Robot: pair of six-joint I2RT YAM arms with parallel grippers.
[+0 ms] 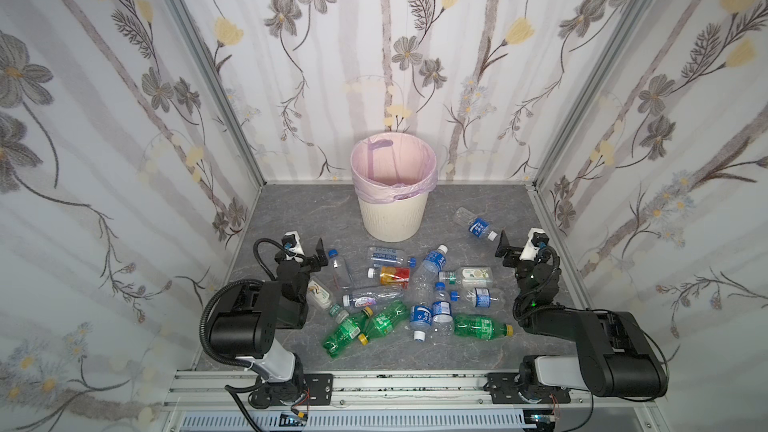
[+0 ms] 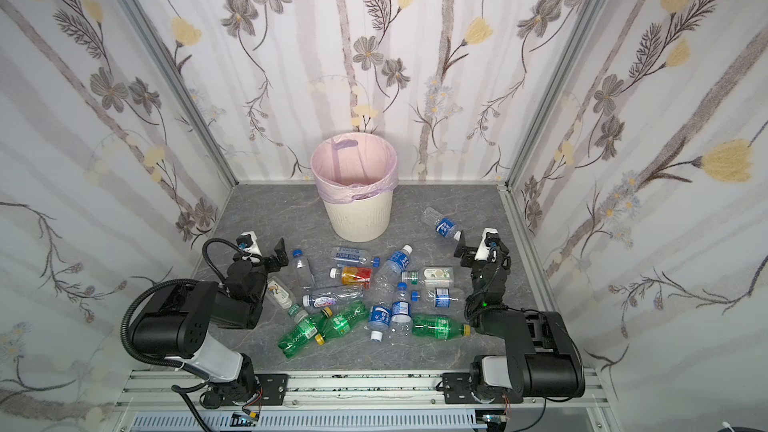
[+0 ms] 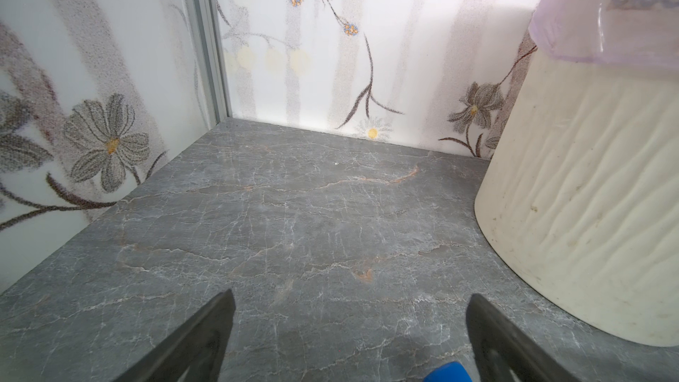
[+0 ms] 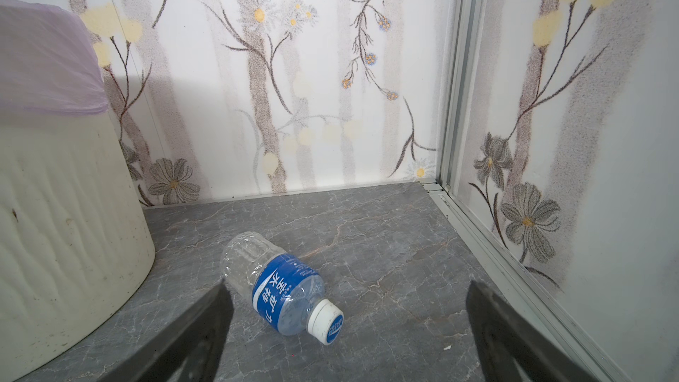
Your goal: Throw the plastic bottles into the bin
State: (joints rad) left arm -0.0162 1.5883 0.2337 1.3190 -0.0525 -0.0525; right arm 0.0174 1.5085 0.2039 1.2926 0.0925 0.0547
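Bottle (image 4: 283, 288) lying flat, just beyond right pincer (image 4: 349, 290)

Matte-black arms (image 1: 249, 317), white base links (image 1: 278, 363), corrugated black hoses (image 1: 203, 322), white wrist cameras (image 1: 292, 241), green status lights (image 1: 533, 303).

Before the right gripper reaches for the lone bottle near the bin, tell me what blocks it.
Nothing visible. The lone bottle lies on bare table right before the open right gripper; the bin stands aside.
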